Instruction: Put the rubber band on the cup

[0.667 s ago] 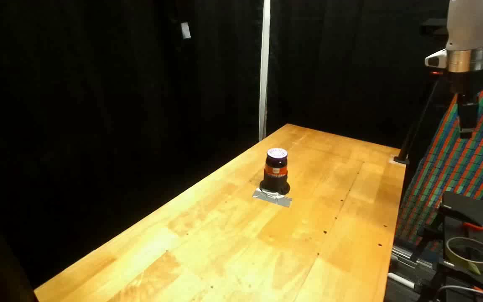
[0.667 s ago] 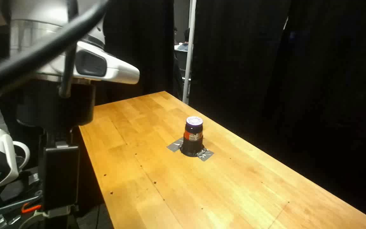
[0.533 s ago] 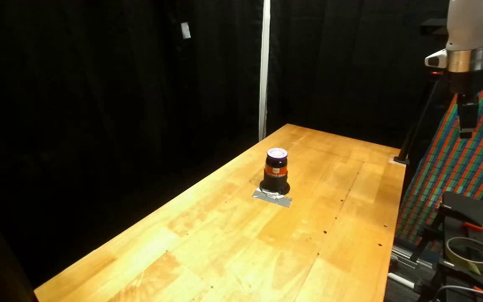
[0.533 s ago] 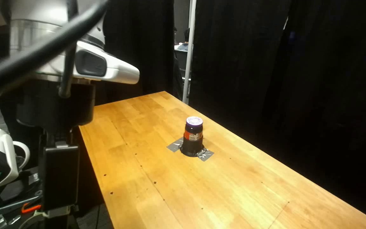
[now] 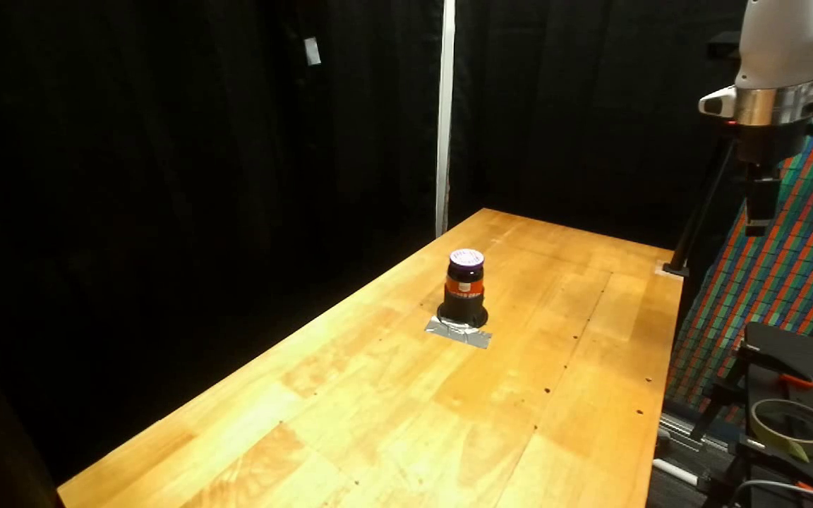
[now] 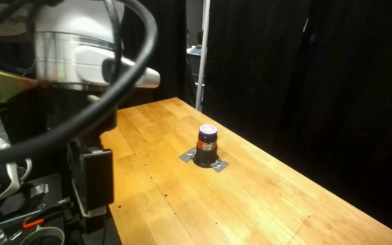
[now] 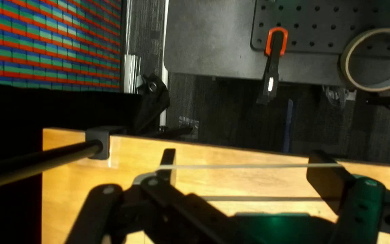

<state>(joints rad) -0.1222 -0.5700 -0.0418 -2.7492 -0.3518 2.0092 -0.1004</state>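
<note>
The cup [image 5: 464,289] is a dark cylinder with an orange band and a purple-white top. It stands upright in a black base taped to the wooden table, and also shows in an exterior view [image 6: 207,146]. My gripper [image 5: 756,220] is high beside the table's edge, well apart from the cup; it also shows in an exterior view [image 6: 95,216]. In the wrist view the gripper [image 7: 244,164] is wide open. A pale rubber band [image 7: 242,166] is stretched around both fingers, its two strands spanning the gap. The cup is out of the wrist view.
The wooden table [image 5: 406,395] has silver tape [image 5: 459,333] at the cup's base. A black pole [image 7: 46,162] is clamped at a table corner. A dark side bench [image 7: 208,40] holds a tape roll [image 7: 347,61] and an orange-black clamp [image 7: 273,57]. A black cable [image 6: 128,85] loops by the arm.
The arm and gripper have shifted left and slightly down in one exterior picture, and right in another, closer to the table. The cup has not moved.
</note>
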